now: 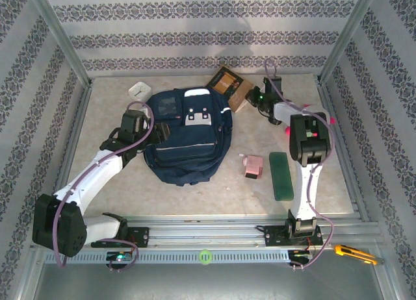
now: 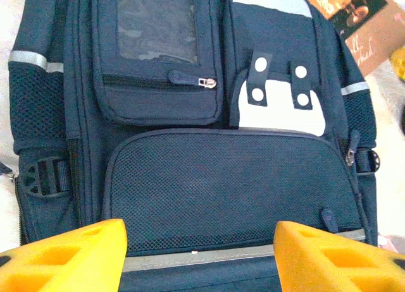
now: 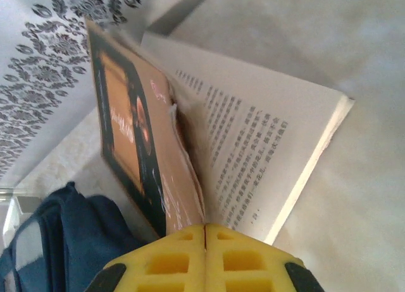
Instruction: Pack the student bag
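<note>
Lengthwise, student bag (image 1: 187,150) points away; left end effector (image 2: 199,241) apart, right one (image 3: 205,234) clamping book (image 3: 266,146).

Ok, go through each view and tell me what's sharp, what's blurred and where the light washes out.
Top external: even, soft light, faint shadows, the student bag a dark mass with little detail. Left wrist: bag fabric crisp, the left gripper's yellow fingers soft at the near edge. Right wrist: the book print readable mid-page, its far cover blurred, table washed pale.
</note>
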### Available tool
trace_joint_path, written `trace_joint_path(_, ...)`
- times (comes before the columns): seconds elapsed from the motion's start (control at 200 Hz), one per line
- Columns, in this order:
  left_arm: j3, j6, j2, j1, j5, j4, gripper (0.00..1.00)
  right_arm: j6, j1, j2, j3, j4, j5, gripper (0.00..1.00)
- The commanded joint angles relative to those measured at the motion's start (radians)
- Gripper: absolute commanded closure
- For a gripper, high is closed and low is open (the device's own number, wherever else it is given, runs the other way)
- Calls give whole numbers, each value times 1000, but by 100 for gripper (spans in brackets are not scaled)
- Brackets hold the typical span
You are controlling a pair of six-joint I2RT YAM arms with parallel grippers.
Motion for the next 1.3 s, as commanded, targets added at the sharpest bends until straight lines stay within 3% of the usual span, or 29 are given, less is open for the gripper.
trace_joint_path(0.0, 8, -9, -28, 7, 12, -12, 39, 34, 9, -121, -148, 52, 86, 100)
trace_joint_path(0.34, 34, -43, 25, -113, 26, 58, 41, 82, 43, -430, -558, 87, 113, 100)
trace_joint_path(0.675, 134, -53, 207, -261, 23, 163, 41, 51, 69, -718, -833, -34, 72, 98)
trace_joint_path(0.779, 202, -58, 300, -302, 19, 208, 41, -38, 61, -767, -777, -183, 64, 69)
trace_joint_path(0.844, 268, -44, 374, -327, 20, 220, 41, -105, 40, -769, -714, -263, 62, 61)
trace_joint_path(1.019, 516, 18, 606, -378, 44, 193, 42, -245, -34, -635, -504, -407, 26, 52)
trace_joint_path(1.294, 885, 79, 931, -414, 37, 119, 42, -365, -87, -304, -153, -541, 53, 51)
